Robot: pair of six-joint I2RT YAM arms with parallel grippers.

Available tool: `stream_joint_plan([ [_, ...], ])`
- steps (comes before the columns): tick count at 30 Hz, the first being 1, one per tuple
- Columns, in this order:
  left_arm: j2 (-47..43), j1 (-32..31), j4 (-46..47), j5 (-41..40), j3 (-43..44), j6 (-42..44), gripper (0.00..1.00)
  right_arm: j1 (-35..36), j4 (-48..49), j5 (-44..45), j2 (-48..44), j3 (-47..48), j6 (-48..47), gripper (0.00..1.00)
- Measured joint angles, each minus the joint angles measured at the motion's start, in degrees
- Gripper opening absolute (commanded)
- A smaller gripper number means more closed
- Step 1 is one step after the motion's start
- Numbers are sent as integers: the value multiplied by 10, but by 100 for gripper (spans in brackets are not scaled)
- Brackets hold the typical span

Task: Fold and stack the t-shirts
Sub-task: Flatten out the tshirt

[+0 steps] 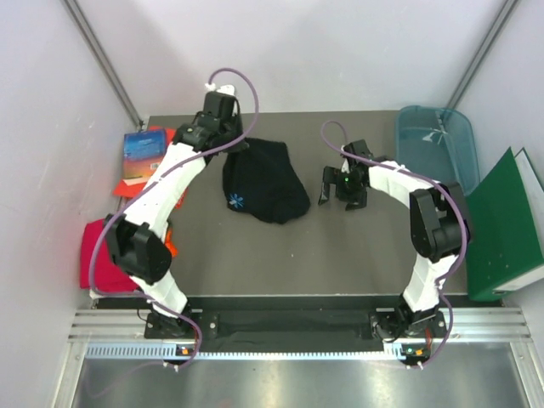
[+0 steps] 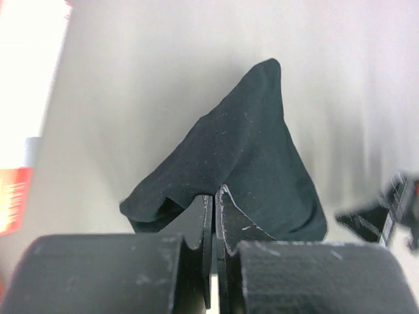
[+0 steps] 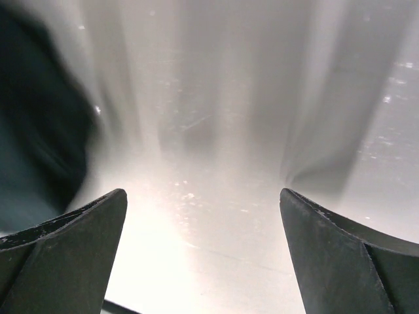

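The black t-shirt (image 1: pixel 263 183) hangs from my left gripper over the middle of the table, with a small pale-blue print on it. My left gripper (image 1: pixel 236 146) is at its far-left edge; in the left wrist view the gripper (image 2: pixel 216 193) is shut on an edge of the black cloth (image 2: pixel 255 150), which spreads out beyond the tips. My right gripper (image 1: pixel 342 197) is open and empty just right of the shirt; in the right wrist view the gripper (image 3: pixel 203 193) is over bare table and the shirt (image 3: pixel 33 150) is a dark blur at left. The crimson-pink folded t-shirt (image 1: pixel 100 255) lies at the table's left edge.
A red sheet with a blue book (image 1: pixel 143 155) lies at the far left. A translucent teal bin (image 1: pixel 433 144) stands at the far right. A green binder (image 1: pixel 501 229) leans at the right edge. White walls enclose the table.
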Motion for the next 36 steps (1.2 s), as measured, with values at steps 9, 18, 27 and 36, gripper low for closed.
stream_joint_plan([
  [9, -66, 16, -49, -205, 115, 14, 0, 0, 9, -24, 0, 11, -9, 100],
  [18, 79, -31, -71, -45, 392, 33, 0, -7, -7, -18, -4, 10, -36, 100],
  [27, 364, -194, -98, 153, 357, 20, 77, -66, -54, -2, -108, 7, -62, 99],
  [36, 272, -199, -104, 99, 140, 7, 99, -72, -98, 1, -185, 14, -78, 100],
])
